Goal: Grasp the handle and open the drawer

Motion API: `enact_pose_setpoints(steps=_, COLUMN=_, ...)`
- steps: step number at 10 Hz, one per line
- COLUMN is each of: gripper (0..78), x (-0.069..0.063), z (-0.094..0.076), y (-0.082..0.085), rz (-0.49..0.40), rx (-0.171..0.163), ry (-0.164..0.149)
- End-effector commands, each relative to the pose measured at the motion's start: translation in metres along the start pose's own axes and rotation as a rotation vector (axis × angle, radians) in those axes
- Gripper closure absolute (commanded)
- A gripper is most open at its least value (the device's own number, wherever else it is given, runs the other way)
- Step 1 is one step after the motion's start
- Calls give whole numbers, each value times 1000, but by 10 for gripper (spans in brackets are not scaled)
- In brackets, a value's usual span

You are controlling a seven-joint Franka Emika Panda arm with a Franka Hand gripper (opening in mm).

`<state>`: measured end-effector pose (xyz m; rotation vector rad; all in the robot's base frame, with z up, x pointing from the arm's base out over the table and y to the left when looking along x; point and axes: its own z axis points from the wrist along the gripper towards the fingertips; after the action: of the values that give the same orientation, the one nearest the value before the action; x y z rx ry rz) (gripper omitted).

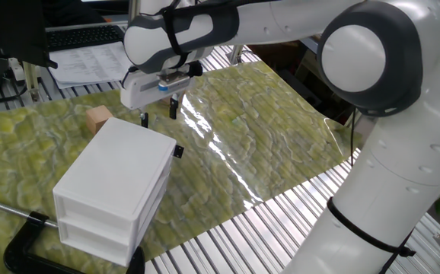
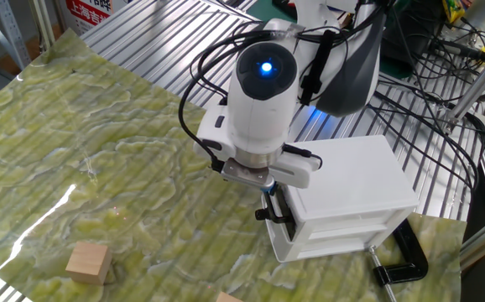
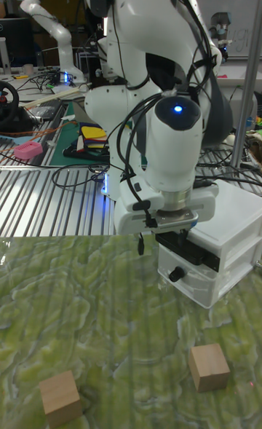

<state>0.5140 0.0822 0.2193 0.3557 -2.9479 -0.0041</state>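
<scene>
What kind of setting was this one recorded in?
Most likely a robotics lab bench: a slatted metal table under a green patterned mat, a second robot arm behind, and cable clutter around the workstation.

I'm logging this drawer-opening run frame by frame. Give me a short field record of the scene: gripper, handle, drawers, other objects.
gripper: black two-finger gripper, open, hovering above the cabinet's front edge, holding nothing
handle: small black knob on the upper white drawer front, below the gripper, not yet grasped
drawers: white plastic two-drawer cabinet; both drawers look shut
clamp: black C-clamp at the cabinet's base
other objects: tan wooden cubes on the green patterned mat
</scene>
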Motion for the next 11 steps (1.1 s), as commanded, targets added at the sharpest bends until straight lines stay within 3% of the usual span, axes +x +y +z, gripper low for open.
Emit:
enact_pose_setpoints(steps=1, gripper=2, x=5, z=13, y=-3, rz=-1, rx=-1, ry=-9)
enact_pose_setpoints(steps=11, gripper=2, x=2, z=13, y=-9, rz=19, rx=30, ry=-48)
